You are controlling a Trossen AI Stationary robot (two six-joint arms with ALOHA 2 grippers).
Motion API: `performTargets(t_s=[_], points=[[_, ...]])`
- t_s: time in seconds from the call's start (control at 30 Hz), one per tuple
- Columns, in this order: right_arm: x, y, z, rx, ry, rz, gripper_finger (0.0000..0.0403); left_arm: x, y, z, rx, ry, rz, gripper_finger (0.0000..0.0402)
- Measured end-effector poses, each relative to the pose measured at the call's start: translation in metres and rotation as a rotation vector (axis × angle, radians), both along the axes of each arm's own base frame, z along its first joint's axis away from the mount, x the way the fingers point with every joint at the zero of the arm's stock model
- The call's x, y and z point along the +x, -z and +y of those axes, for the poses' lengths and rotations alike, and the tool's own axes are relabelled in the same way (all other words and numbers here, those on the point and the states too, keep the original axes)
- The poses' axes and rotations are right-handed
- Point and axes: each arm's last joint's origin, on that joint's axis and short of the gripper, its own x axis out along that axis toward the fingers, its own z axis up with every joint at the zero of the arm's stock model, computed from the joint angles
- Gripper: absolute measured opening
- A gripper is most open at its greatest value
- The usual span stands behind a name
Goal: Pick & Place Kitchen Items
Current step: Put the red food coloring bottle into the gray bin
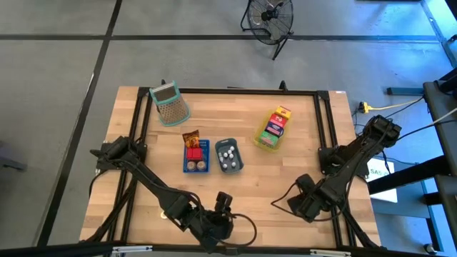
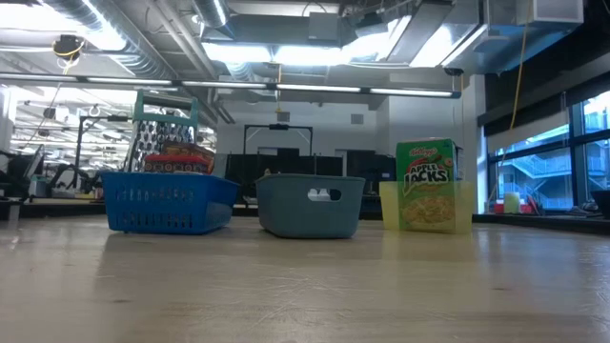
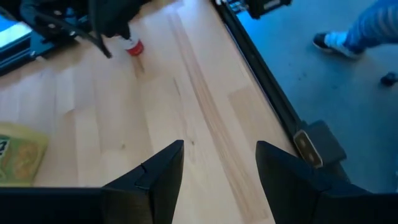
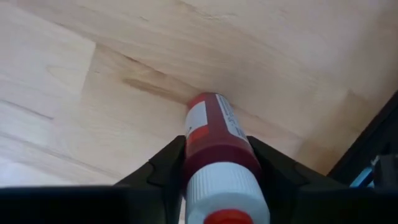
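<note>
A small red bottle (image 4: 214,134) with a white cap and a white label sits between the fingers of my right gripper (image 4: 216,146), which is shut on it near the table's front right (image 1: 305,202). The left wrist view shows the same bottle (image 3: 132,45) under that dark gripper. My left gripper (image 3: 219,168) hangs open over bare wood near the front edge (image 1: 224,201), holding nothing. Other kitchen items lie in a blue tray (image 1: 195,157), a grey-blue tray (image 1: 228,155) and a yellow tray (image 1: 273,128). Neither gripper shows in the low view. My right gripper pinches the bottle's red upper body just below the white cap (image 4: 205,155), one finger on each of two opposite sides. The fingers come from above, pointing down along the bottle. The bottle stands cap up, base toward the wood; whether the base rests on it I cannot tell.
A green-rimmed box grater (image 1: 170,103) stands at the far left. An Apple Jacks carton (image 2: 426,186) stands upright in the yellow tray. A black frame rail (image 3: 261,81) runs along the table's front edge, with a person's shoe (image 3: 333,42) on the floor beyond. Bare wood lies between the two grippers.
</note>
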Motion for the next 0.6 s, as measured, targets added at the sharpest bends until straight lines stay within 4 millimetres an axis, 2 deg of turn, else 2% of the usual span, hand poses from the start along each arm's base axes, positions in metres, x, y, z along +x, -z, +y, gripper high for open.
performTargets(t_s=[0.17, 0.3, 0.47, 0.6], points=[[0.002, -0.002, 0.002, 0.019, -0.104, -0.013, 0.0145, 0.002, -0.002, 0.000, -0.031, -0.074, -0.038, 0.0196], [0.011, -0.014, 0.010, 0.057, -0.220, -0.102, 0.0148, 0.002, -0.003, 0.002, -0.053, -0.192, -0.079, 0.0196], [0.028, -0.042, 0.022, 0.084, -0.402, -0.256, 0.0147, 0.001, -0.006, 0.007, -0.007, -0.272, -0.128, 0.0196], [0.049, -0.074, 0.022, 0.064, -0.601, -0.391, 0.0148, -0.007, -0.026, 0.016, 0.000, -0.349, -0.196, 0.0196]])
